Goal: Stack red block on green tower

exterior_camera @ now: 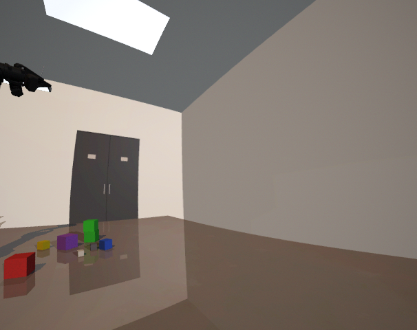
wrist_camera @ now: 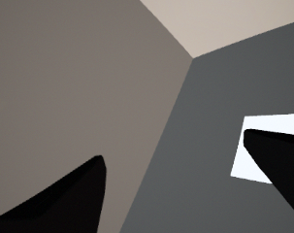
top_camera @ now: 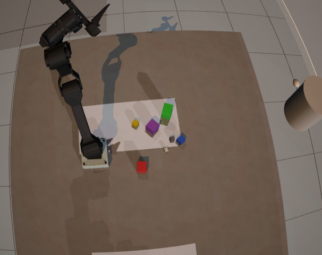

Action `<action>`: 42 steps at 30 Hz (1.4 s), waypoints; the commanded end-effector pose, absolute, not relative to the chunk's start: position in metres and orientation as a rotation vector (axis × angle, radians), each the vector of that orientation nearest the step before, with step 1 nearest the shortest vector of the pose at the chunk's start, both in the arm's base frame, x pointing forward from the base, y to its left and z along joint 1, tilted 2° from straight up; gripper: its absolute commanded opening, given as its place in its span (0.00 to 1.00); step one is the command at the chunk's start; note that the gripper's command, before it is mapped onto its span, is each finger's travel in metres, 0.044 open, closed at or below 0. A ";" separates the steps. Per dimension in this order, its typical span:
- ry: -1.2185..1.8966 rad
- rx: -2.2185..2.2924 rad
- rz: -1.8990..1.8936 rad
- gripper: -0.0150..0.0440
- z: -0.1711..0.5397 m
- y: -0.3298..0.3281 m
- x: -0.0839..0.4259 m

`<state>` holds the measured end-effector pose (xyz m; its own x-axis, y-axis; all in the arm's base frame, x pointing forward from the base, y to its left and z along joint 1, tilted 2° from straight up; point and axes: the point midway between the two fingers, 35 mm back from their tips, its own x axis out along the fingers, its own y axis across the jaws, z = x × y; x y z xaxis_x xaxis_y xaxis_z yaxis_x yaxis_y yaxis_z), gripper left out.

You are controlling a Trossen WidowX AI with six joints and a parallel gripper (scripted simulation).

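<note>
My jaws are spread wide and hold nothing. My arm is raised high and folded back, away from the blocks, and the wrist view shows only two dark pointed fingertips against wall and ceiling.

The red block [top_camera: 141, 166] sits alone on the brown surface [top_camera: 210, 192], out in front of my base [top_camera: 95, 160] and well apart from the other blocks. It is a plain cube with flat faces and sharp edges, and it looks matte and rigid. I judge it light and stiff, unlikely to deform, so a firm pinch on two opposite side faces, centred and low enough to leave the bottom face free, should carry it level.

The green tower [top_camera: 166, 111] stands on a pale rectangular patch [top_camera: 119, 109], two green cubes stacked upright. A larger purple block [top_camera: 152, 126] sits just beside it, a small yellow block [top_camera: 135, 122] a little further off. A blue block [top_camera: 180, 139], a tiny grey cube [top_camera: 171, 138] and a tiny pale cube [top_camera: 166, 149] lie near the patch's edge. The surface is glossy and mirrors the blocks in the exterior view, so I judge it could be slippery.

The tower is narrow and looks easy to topple, so the red block must come down squarely.
</note>
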<state>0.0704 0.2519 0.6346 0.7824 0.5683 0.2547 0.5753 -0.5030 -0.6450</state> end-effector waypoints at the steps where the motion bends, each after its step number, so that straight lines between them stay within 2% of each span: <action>1: -0.854 -2.207 -0.013 0.98 0.636 0.251 0.070; 4: -0.944 -2.013 -0.032 1.00 0.659 0.226 0.063; 12: -0.960 -1.386 -0.124 1.00 0.711 0.098 0.080; 22: -0.804 -0.854 -0.161 1.00 0.695 -0.026 0.145; 31: -0.539 -0.454 -0.174 1.00 0.625 -0.106 0.227; 36: -0.263 -0.234 -0.188 1.00 0.541 -0.140 0.285; 42: 0.107 -0.056 -0.181 1.00 0.423 -0.147 0.329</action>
<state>0.3134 -0.1482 0.4772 0.9804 -0.1834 0.0720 0.1907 0.9751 -0.1130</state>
